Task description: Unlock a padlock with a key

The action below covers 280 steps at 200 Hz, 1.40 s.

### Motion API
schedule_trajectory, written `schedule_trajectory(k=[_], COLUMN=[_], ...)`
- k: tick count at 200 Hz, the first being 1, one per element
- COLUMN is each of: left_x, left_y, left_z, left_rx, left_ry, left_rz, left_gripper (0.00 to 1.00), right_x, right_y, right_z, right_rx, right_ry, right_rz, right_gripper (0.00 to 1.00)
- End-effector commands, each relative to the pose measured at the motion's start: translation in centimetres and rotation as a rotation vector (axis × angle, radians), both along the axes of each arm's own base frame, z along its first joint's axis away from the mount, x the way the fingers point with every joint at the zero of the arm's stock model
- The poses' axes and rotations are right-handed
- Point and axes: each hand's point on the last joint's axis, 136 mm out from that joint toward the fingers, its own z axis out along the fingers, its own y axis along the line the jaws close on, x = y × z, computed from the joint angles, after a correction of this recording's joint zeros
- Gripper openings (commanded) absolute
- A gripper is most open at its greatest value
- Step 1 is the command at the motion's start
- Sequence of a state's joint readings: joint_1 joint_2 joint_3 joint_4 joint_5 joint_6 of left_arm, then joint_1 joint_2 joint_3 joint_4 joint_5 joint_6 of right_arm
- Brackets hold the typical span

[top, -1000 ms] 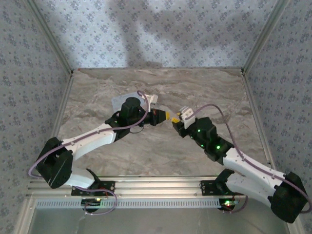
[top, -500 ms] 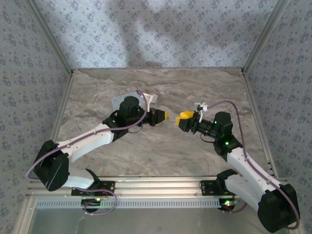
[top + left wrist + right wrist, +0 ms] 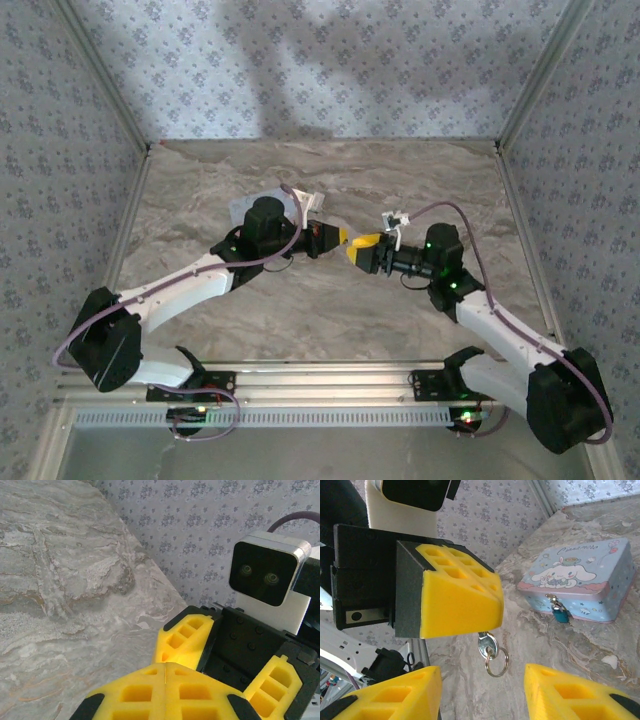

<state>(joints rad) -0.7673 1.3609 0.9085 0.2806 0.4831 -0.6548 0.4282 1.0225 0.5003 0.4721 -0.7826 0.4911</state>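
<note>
Presently, left gripper (image 3: pixel 470 605) clamps the key (image 3: pixel 486 643), judged light, rigid, slippery; right gripper (image 3: pixel 227 660) stands jaws apart; best hold: exposed head above the ring (image 3: pixel 498 663).

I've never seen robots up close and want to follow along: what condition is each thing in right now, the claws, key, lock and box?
left gripper: shut, pinching the key.
right gripper: open, one finger on each side just below the key, holding nothing.
key: hanging from the left gripper, its ring dangling.
padlock: hanging on the tin's clasp, shackle looks closed.
tin: lid closed.
</note>
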Motion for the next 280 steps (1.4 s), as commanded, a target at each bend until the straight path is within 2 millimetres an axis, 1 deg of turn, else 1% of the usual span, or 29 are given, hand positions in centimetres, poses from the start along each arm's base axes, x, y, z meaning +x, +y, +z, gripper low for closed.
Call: schedule_trajectory(k=[1, 36, 96, 150, 175, 198, 208, 217, 233, 241, 247, 263, 280], left_x=[-0.4, -0.5, -0.5, -0.4, -0.4, -0.3, -0.3, -0.2, -0.1, -0.1, -0.1, 0.0, 0.3], left_y=[-0.3, -0.4, -0.3, -0.3, -0.3, -0.3, -0.3, -0.2, -0.2, -0.2, -0.2, 0.0, 0.4], left_z=[3.0, 3.0, 2.9, 2.8, 2.7, 2.8, 2.7, 2.8, 2.9, 3.0, 2.9, 3.1, 3.3], left_rx=[-0.060, -0.064, -0.063, -0.058, -0.056, -0.055, -0.054, -0.055, -0.057, -0.056, -0.051, -0.040, -0.024], left_ry=[-0.061, -0.058, -0.056, -0.054, -0.055, -0.055, -0.052, -0.054, -0.055, -0.057, -0.056, -0.062, -0.073], left_rz=[-0.026, -0.031, -0.027, -0.020, -0.019, -0.016, -0.012, -0.007, -0.004, -0.003, 0.000, 0.009, 0.031], left_gripper=[0.00, 0.00, 0.00, 0.00, 0.00, 0.00, 0.00, 0.00, 0.07, 0.12, 0.19, 0.31, 0.50], right_x=[0.2, 0.5, 0.8, 0.7, 0.7, 0.8, 0.8, 0.8, 0.9, 0.9, 1.0, 1.1, 1.3], right_y=[0.5, 1.0, 1.3, 1.2, 1.1, 1.0, 1.0, 0.9, 0.8, 0.7, 0.6, 0.4, 0.1], right_z=[2.1, 2.1, 1.8, 1.2, 1.0, 1.0, 1.0, 0.8, 0.8, 0.8, 0.7, 0.4, 0.2], right_rx=[0.030, 0.027, 0.017, -0.002, -0.008, -0.013, -0.016, -0.021, -0.026, -0.030, -0.033, -0.045, -0.056], right_ry=[-0.042, -0.034, -0.016, -0.002, 0.003, 0.004, 0.004, 0.005, 0.005, 0.004, 0.004, 0.006, 0.015], right_rz=[0.015, 0.022, 0.021, 0.018, 0.016, 0.011, 0.010, 0.006, -0.003, -0.011, -0.018, -0.033, -0.050], right_gripper=[0.47, 0.42, 0.26, 0.19, 0.11, 0.02, 0.00, 0.00, 0.00, 0.00, 0.00, 0.00, 0.00])
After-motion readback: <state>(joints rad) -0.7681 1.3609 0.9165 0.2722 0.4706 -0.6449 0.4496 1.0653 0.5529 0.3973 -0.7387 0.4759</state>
